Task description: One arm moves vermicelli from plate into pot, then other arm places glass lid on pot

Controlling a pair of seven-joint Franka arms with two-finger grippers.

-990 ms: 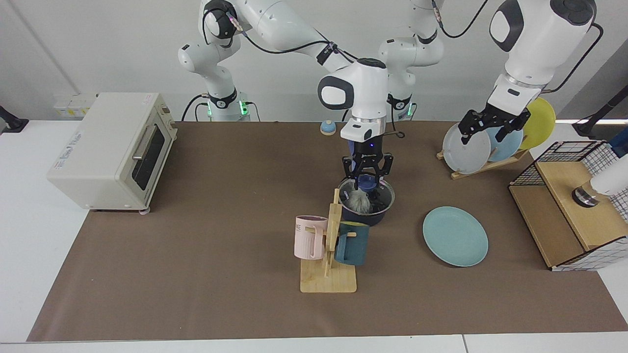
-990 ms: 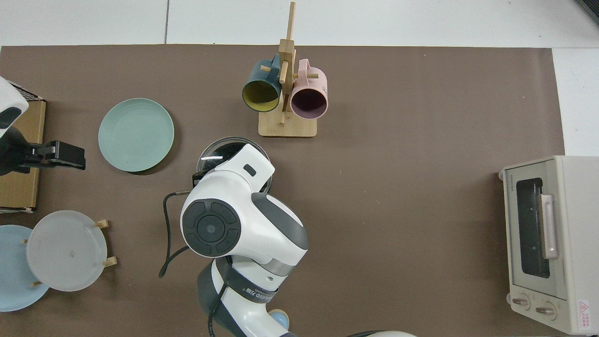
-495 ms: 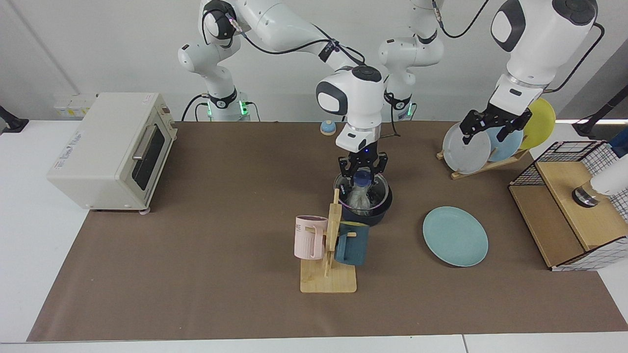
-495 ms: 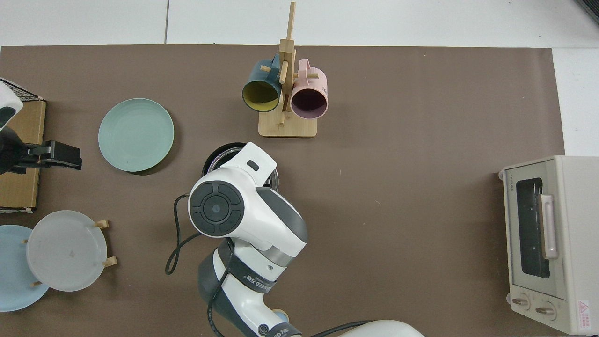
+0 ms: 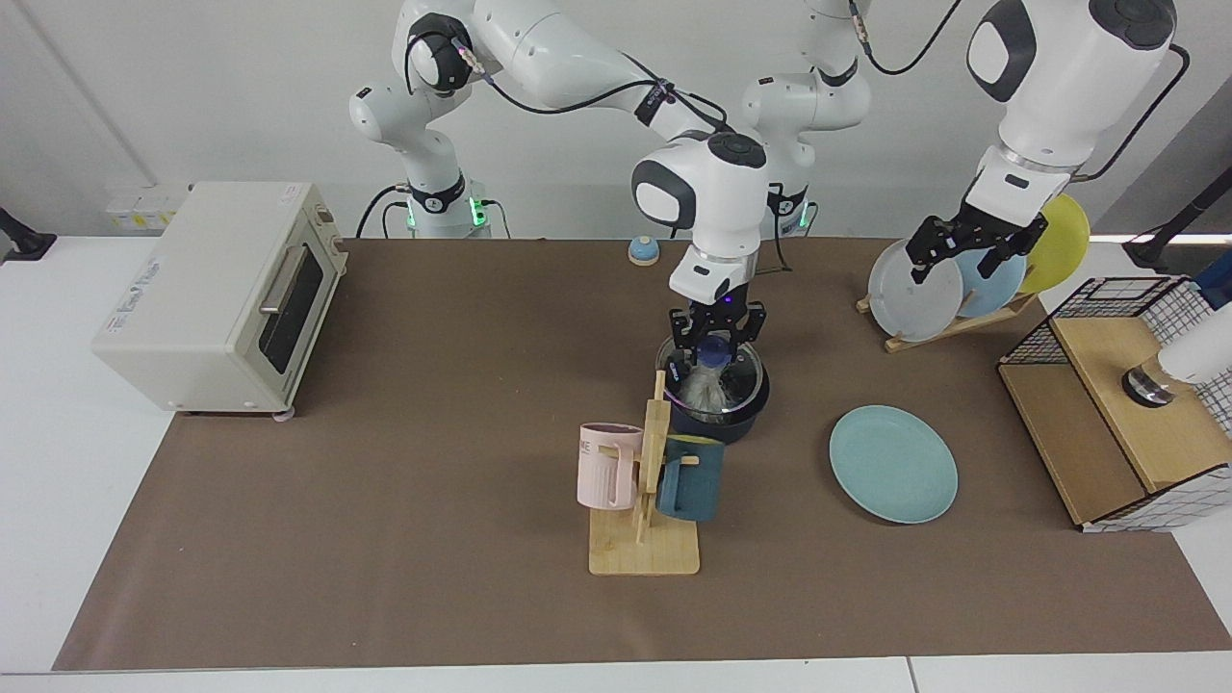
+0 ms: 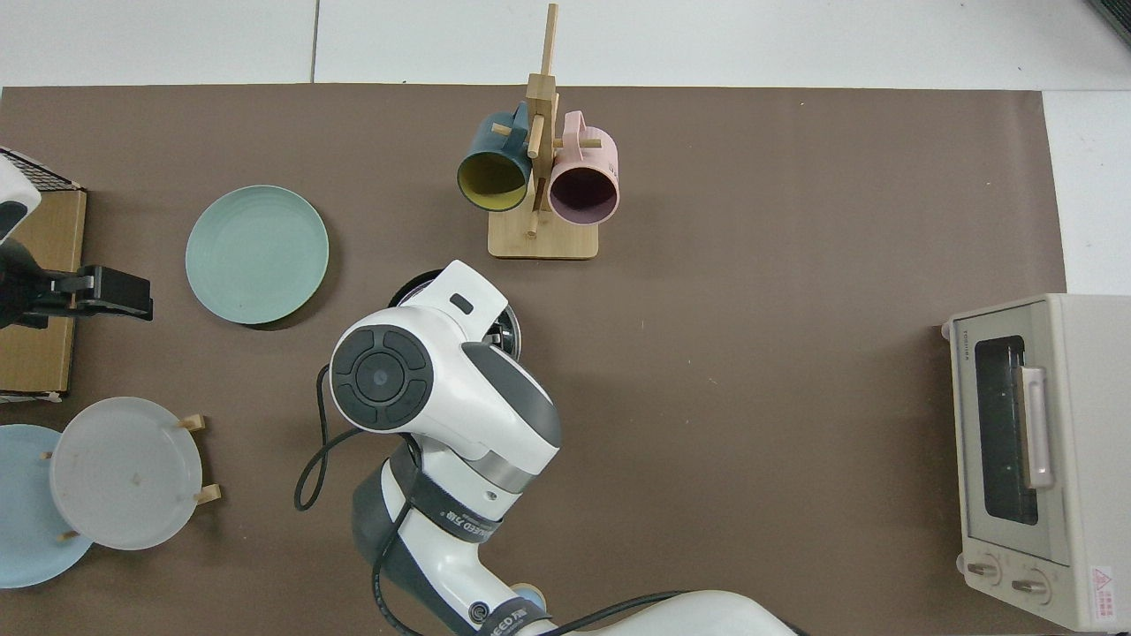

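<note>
Mugs come first, two of them, a pink mug (image 5: pixel 606 467) and a dark teal mug (image 5: pixel 690 478), hung on one wooden mug stand (image 5: pixel 643 500) just in front of the pot (image 5: pixel 720 429). The one teal-green plate (image 5: pixel 893 464) lies bare on the table, beside the pot and slightly nearer the camera.

The facing view shows the vermicelli (image 5: pixel 705 390) inside the pot, seen through the glass lid (image 5: pixel 743 377), which sits on the pot's rim. The right gripper (image 5: pixel 714 354) stands over the pot, its fingers (image 5: pixel 681 358) pinching the lid's blue knob (image 5: pixel 713 348), and a small blue light glows at its wrist. In the top view that arm's wrist covers nearly all of this, so only a dark sliver of the pot shows; that view does look into both mugs.

A second ago the lid hung level above the pot under an upright wrist. Now it is lower, and the wrist leans.

Beyond the pot and off to the plate's side, three more plates stand in a rack: the grey plate (image 5: pixel 910 289), the pale blue plate (image 5: pixel 1001 279) and the yellow plate (image 5: pixel 1064 236). The top view shows no yellow one. The left gripper (image 5: pixel 967 258) waits above them, well apart from the pot, fingers spread and holding nothing. One toaster oven (image 5: pixel 212 289) sits far to the pot's other side.
</note>
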